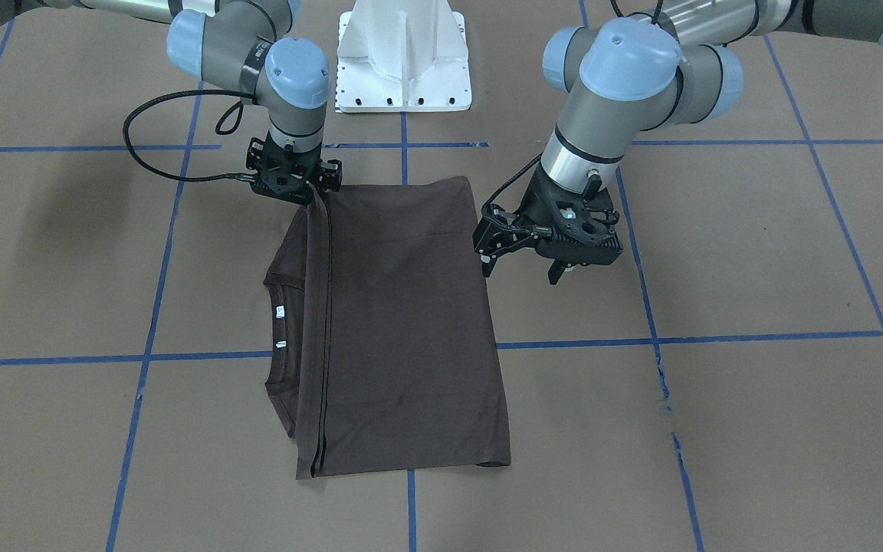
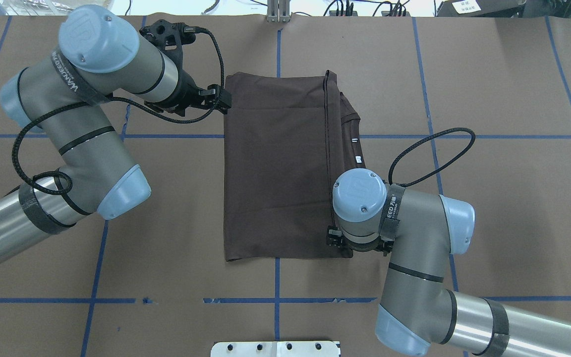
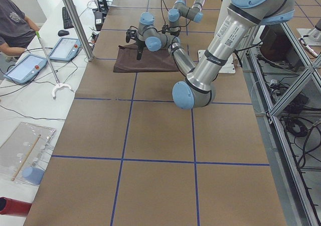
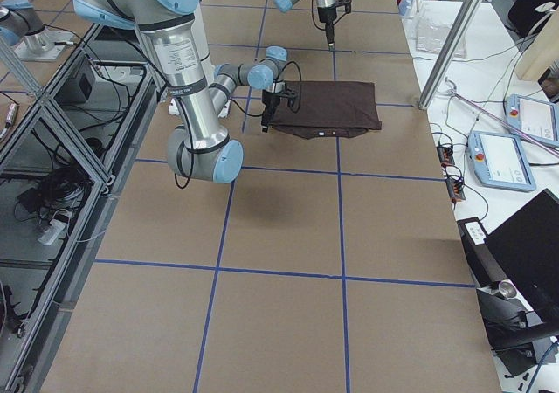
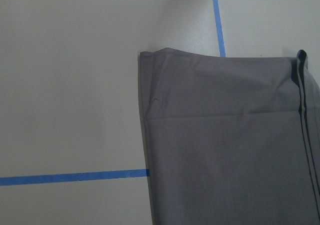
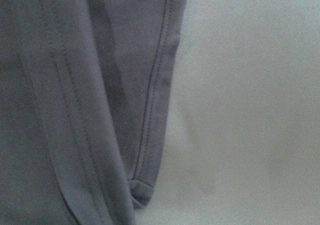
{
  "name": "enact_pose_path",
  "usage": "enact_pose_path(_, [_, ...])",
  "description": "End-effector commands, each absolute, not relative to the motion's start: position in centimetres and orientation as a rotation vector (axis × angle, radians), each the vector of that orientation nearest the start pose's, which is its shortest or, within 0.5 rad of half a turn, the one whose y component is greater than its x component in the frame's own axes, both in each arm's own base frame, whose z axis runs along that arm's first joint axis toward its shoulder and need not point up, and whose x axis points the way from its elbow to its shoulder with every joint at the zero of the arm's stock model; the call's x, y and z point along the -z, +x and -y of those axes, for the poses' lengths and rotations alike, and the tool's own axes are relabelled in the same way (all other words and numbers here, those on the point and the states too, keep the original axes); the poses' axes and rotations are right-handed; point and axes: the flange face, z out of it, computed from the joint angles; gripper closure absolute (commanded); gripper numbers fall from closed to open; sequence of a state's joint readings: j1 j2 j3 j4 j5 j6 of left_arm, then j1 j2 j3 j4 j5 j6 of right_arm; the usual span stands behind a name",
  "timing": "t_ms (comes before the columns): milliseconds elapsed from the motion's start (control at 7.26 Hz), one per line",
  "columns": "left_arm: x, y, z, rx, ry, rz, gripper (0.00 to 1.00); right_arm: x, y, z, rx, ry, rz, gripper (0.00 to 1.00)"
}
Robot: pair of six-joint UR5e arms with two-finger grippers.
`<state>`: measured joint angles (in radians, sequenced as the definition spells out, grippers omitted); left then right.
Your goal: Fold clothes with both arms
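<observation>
Left gripper (image 1: pixel 520 270) hangs above the table with its fingers spread and nothing between them, just beside the edge of the folded T-shirt (image 1: pixel 403 330) on the robot's left. Right gripper (image 1: pixel 310 190) sits at the shirt corner nearest the robot's base. Its fingers are not clearly seen, so its grip cannot be told. The dark brown shirt lies flat as a rectangle mid-table (image 1: pixel 717 253), with its collar (image 1: pixel 285 286) and white labels (image 1: pixel 279 312) showing on the robot's right.
</observation>
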<state>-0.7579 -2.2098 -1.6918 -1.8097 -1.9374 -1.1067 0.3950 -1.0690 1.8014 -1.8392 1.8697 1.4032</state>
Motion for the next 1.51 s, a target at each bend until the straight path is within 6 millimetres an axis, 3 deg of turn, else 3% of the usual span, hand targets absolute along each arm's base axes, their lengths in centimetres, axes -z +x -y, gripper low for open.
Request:
enact_pose_path(0, [-20.0,42.3,52.9,0.077,0.289,-1.002,0.00,-31.9,-52.6,35.4,-0.186,-0.149,0.512,0.00])
enact_pose_path(138, [-20.0,42.3,52.9,0.078,0.289,-1.003,0.00,-32.1,-51.5,36.6,-0.208,-0.146,0.513,0.00])
enact_pose_path(551, [-19.6,42.6,52.6,0.071,0.290,-1.009,0.00,-34.4,-49.8,36.9,-0.201,-0.143,0.486,0.00])
enact_pose_path(826, [-19.3,42.5,52.5,0.070,0.294,-1.013,0.00,-31.6,-46.3,39.0,-0.205,-0.094,0.556,0.00])
enact_pose_path(1101, [-19.5,42.9,51.9,0.079,0.276,-1.019,0.00,-28.1,-45.7,40.3,-0.163,-0.036,0.623,0.00])
enact_pose_path(1239, [-21.1,45.7,49.1,0.132,0.179,-1.022,0.00,-26.4,-45.2,40.1,-0.155,0.002,0.704,0.00])
enact_pose_path(1377, [-21.4,47.8,46.0,0.216,0.074,-1.039,0.00,-24.7,-44.4,39.8,-0.143,0.034,0.788,0.00])
